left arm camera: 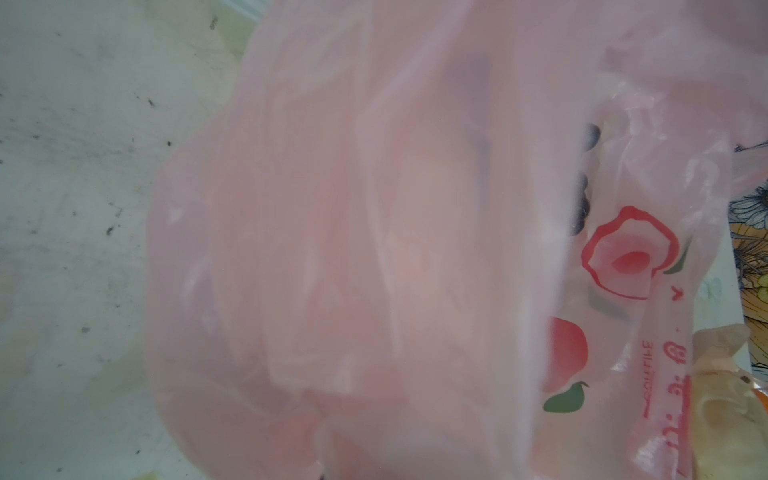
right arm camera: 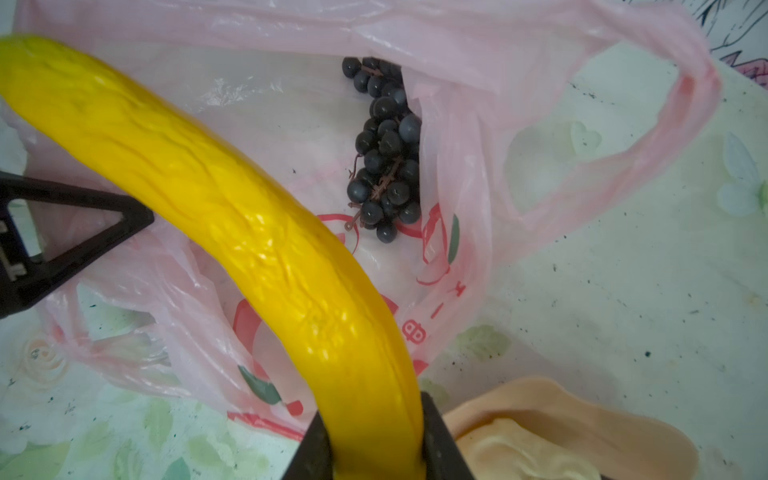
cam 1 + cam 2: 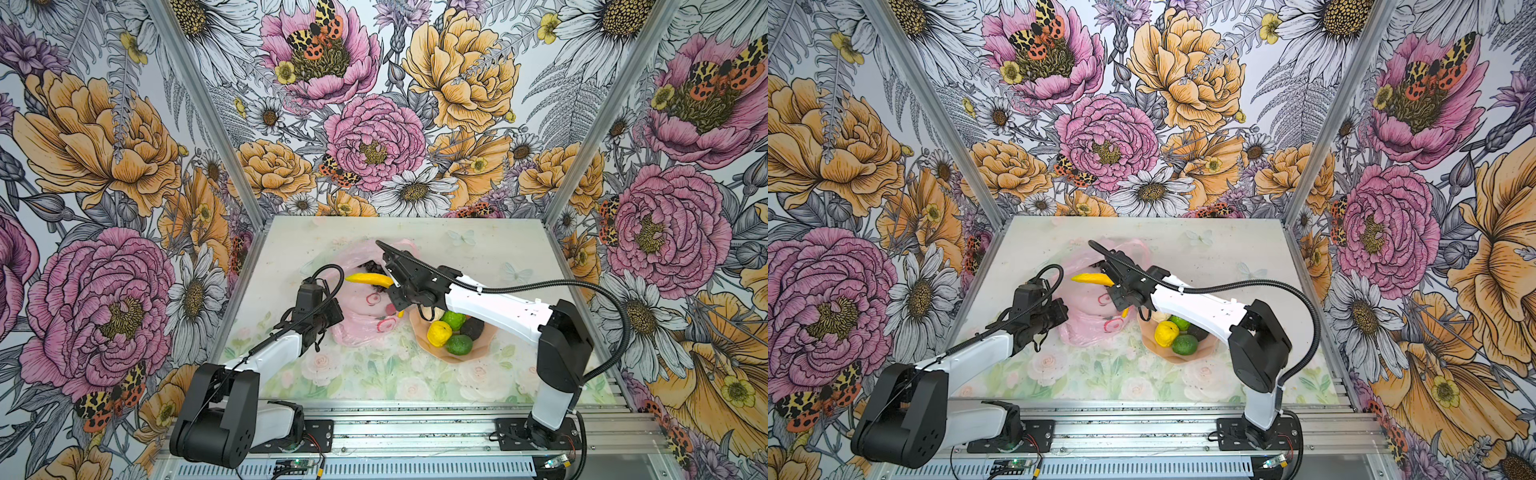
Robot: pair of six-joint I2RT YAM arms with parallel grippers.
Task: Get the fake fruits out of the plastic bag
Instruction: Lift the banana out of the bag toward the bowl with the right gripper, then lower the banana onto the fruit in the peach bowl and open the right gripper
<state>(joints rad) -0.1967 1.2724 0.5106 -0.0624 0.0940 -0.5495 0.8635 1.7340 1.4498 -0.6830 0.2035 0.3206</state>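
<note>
Banana clamped endwise in right gripper above bag, bound for plate; left gripper shut at bag edge, seemingly anchoring it.

Overhead stereo pair; wrists near bag

Finding the plastic bag lying mid-way across the tabletop, the grape bunch sitting inside its far end, the banana hanging above it in the right gripper, and the plate resting just right of the bag, carrying citrus fruits and an avocado.
</note>
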